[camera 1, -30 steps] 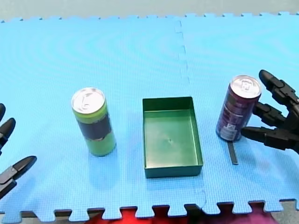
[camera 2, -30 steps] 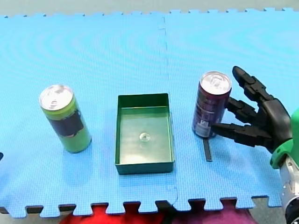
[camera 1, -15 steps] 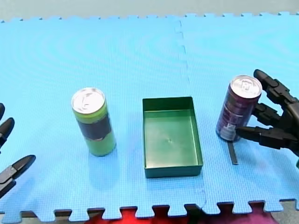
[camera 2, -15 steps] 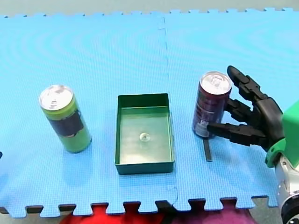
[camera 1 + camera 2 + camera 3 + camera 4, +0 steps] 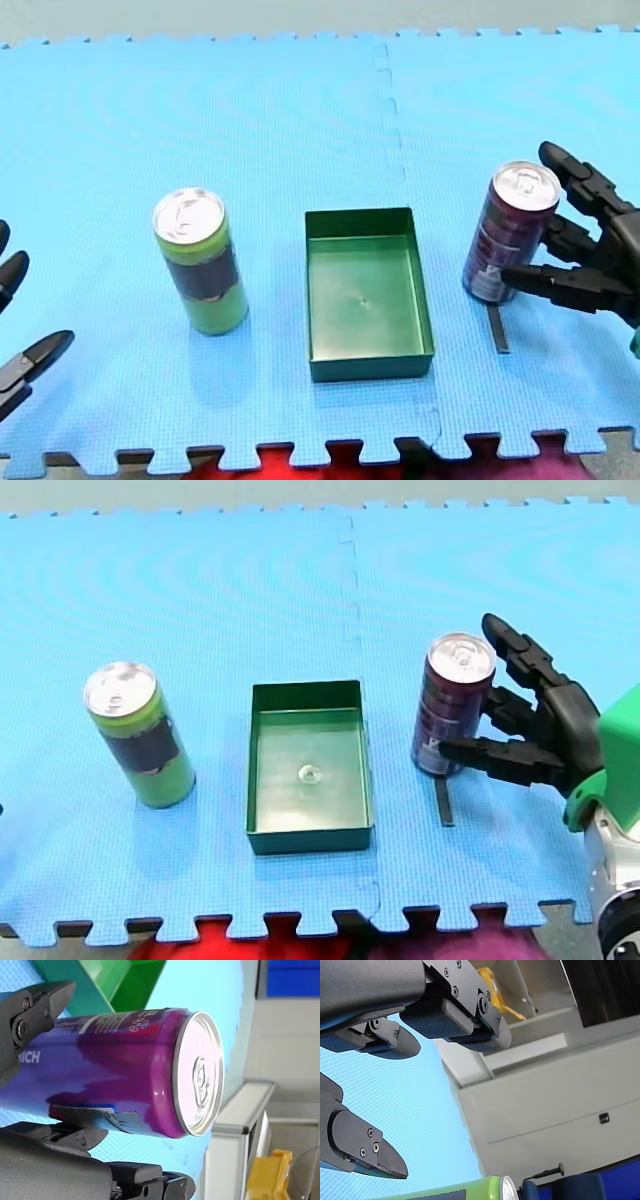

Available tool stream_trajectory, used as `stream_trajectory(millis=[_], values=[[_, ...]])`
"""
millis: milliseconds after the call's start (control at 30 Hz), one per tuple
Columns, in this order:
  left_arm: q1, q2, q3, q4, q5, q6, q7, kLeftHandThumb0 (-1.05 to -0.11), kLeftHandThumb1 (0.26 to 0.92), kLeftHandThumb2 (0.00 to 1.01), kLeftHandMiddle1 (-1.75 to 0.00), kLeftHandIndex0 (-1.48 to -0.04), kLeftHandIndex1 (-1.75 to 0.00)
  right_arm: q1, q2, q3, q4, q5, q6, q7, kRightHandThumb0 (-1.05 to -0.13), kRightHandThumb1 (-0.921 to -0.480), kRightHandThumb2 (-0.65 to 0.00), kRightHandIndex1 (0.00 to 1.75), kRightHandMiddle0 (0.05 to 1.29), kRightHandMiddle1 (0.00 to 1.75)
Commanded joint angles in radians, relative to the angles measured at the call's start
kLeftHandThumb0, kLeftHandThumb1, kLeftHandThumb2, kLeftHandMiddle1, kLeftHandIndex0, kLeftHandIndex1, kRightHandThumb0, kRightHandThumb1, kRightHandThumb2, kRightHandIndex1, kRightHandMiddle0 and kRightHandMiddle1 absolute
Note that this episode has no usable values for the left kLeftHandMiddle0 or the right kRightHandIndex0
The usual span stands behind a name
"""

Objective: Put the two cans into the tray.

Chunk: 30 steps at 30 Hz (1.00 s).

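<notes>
the left hand [image 5: 35, 355] is cut off by the lower left edge of the head view; what shows of it is uncurled, holds nothing and lies well apart from the green can [image 5: 200, 262]. the right hand [image 5: 560, 735] stands open around the purple can [image 5: 452, 705]: long fingers [image 5: 515, 650] reach past its far side near the rim, the thumb [image 5: 490, 752] lies across its lower front. whether any of them presses the can cannot be told; in the first wrist view the can sits between the fingers with shadow hiding the contact. both cans stand upright on the blue foam mat [image 5: 300, 120], one on each side of the green tray [image 5: 370, 368], neither in it. a short black strip [image 5: 497, 328] lies on the mat at the purple can's base, clear of the thumb. nothing stands between either can and the tray. something red shows below the mat's front edge, too little to identify.
</notes>
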Motion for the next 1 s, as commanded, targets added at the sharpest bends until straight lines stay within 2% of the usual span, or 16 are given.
stream_trajectory(millis=[0,267,533,967], values=[[0.001,0.009,0.001,-0.005,-0.004,0.003,0.002,-1.048,0.767,0.01,0.00,-0.54,0.00,-0.006,-0.002,0.000,0.004,-0.001,0.005,-0.003,-0.701,-0.659,-0.001,0.01,0.16,0.00],[0.005,0.009,-0.001,-0.016,-0.006,0.009,0.002,-1.048,0.768,0.00,0.00,-0.53,0.00,-0.012,0.003,0.002,0.003,-0.004,0.010,-0.008,-0.694,-0.658,0.000,0.01,0.16,0.00],[0.013,0.006,-0.002,-0.032,-0.002,0.017,0.012,-1.048,0.769,0.00,0.00,-0.53,0.00,-0.011,0.010,0.018,-0.008,-0.018,0.017,-0.025,-0.695,-0.655,0.000,0.01,0.16,0.00],[0.021,0.007,-0.004,-0.049,0.002,0.030,0.022,-1.048,0.773,0.00,0.00,-0.52,0.00,-0.014,0.023,0.030,-0.020,-0.019,0.032,-0.035,-0.693,-0.651,0.000,0.00,0.14,0.00]])
